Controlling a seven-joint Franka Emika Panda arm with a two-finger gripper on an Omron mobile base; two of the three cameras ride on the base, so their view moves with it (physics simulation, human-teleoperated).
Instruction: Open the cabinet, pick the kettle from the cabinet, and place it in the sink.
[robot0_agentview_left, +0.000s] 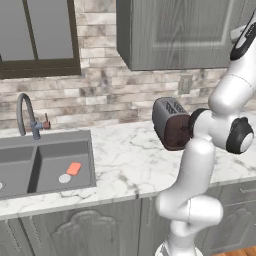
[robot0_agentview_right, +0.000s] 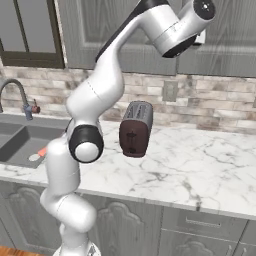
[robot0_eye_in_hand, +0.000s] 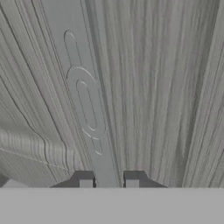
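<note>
My gripper (robot0_eye_in_hand: 109, 181) is pressed up against the grey wood-grain cabinet (robot0_agentview_left: 175, 30), whose door looks closed. In the hand view the slim bar handle (robot0_eye_in_hand: 87, 100) runs down the door panel and passes between my two fingertips (robot0_eye_in_hand: 86, 181), which sit tight on either side of it. From the right base view, the hand (robot0_agentview_right: 199, 17) is raised high against the cabinet (robot0_agentview_right: 100, 30). The kettle is hidden behind the doors. The dark double-basin sink (robot0_agentview_left: 60, 150) lies in the counter at the left, also seen at the left edge as the sink (robot0_agentview_right: 20, 137).
A dark grey-and-maroon toaster (robot0_agentview_left: 170, 122) stands on the white marble counter below the cabinet. A gooseneck faucet (robot0_agentview_left: 25, 112) rises behind the sink, and an orange sponge (robot0_agentview_left: 74, 168) lies in the right basin. A dark-framed window (robot0_agentview_left: 37, 35) is at the upper left.
</note>
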